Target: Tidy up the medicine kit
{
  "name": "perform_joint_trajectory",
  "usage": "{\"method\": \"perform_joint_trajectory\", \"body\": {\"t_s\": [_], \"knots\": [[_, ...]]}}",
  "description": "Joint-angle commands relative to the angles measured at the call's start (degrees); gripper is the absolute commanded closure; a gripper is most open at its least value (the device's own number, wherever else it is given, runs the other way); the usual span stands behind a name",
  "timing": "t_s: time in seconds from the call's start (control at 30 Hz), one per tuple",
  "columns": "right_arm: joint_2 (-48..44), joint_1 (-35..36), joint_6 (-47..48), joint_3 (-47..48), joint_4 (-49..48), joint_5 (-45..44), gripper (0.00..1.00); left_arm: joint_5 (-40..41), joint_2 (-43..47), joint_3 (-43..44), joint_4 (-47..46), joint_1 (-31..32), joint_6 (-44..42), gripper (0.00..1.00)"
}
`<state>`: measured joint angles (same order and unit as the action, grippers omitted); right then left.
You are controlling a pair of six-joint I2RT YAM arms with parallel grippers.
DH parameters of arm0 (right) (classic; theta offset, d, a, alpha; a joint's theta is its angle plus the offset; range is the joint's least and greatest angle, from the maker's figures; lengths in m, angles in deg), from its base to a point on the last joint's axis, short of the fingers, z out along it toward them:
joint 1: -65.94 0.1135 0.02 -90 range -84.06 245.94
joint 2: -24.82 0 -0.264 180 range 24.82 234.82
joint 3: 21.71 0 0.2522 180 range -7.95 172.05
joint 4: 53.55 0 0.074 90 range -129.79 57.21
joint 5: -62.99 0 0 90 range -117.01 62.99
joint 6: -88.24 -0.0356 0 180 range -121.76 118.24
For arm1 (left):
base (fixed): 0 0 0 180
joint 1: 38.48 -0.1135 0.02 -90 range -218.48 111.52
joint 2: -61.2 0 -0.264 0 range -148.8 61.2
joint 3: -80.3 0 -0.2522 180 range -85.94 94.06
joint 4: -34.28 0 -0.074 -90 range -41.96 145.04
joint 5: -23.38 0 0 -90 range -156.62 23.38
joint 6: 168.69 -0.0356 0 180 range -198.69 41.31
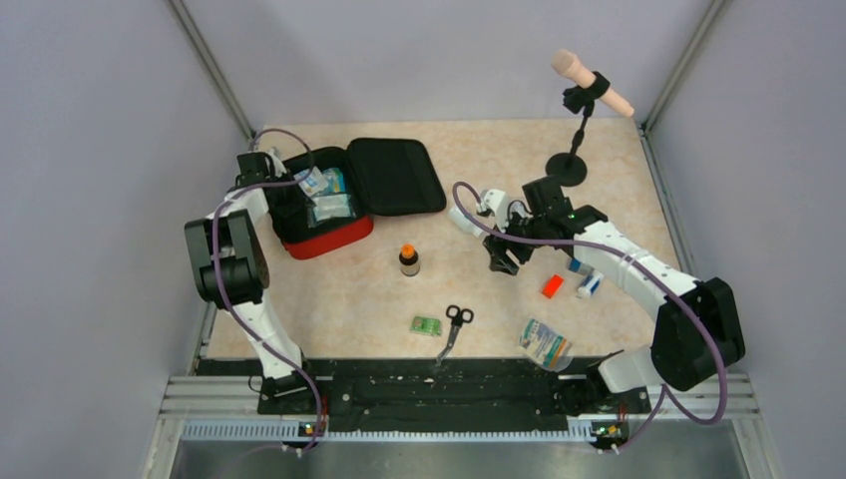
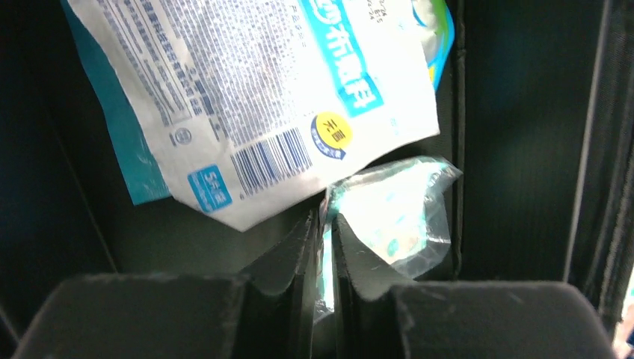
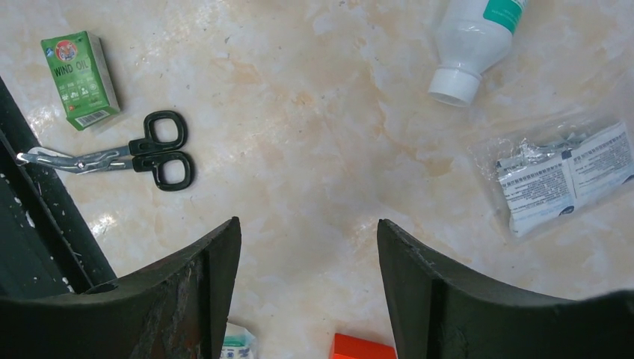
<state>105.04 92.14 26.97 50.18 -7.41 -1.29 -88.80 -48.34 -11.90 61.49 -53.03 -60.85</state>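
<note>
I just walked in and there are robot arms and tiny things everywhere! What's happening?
Two robot arms are packing a first-aid case. The left gripper is down inside the open red medicine kit, pinched on the edge of a clear packet beside a white and blue pouch. The right gripper hangs open and empty over the table. Scissors, a green Wind Oil box, an orange-capped bottle and a white bottle lie outside the kit.

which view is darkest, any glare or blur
Left wrist view is darkest, inside the medicine kit's black lining; the white packet glares, and the close left gripper on the clear pouch looks soft. Right wrist view: even light, mild sheen on the table, scissors sharp. Top external view: evenly lit, soft shadows.
</note>
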Motion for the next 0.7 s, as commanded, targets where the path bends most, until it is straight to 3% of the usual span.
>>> {"method": "perform_joint_trajectory", "body": {"t_s": [0.0,0.17,0.33,0.67], "knots": [[-0.5,0.1,-0.1,1.2,-0.7,1.7,0.34,0.0,-2.3,4.0,-0.2,-0.2,-0.3,0.81],[-1.3,0.1,0.0,0.8,-0.6,1.6,0.34,0.2,-2.6,4.4,1.1,-0.2,-0.7,0.67],[-1.5,0.1,0.1,0.4,-0.5,1.7,0.34,1.0,1.0,2.9,1.8,-0.2,-2.6,0.38],[-1.9,0.1,1.4,0.9,-1.2,-2.0,0.32,2.5,11.1,1.3,6.5,-0.3,-8.7,0.26]]}}
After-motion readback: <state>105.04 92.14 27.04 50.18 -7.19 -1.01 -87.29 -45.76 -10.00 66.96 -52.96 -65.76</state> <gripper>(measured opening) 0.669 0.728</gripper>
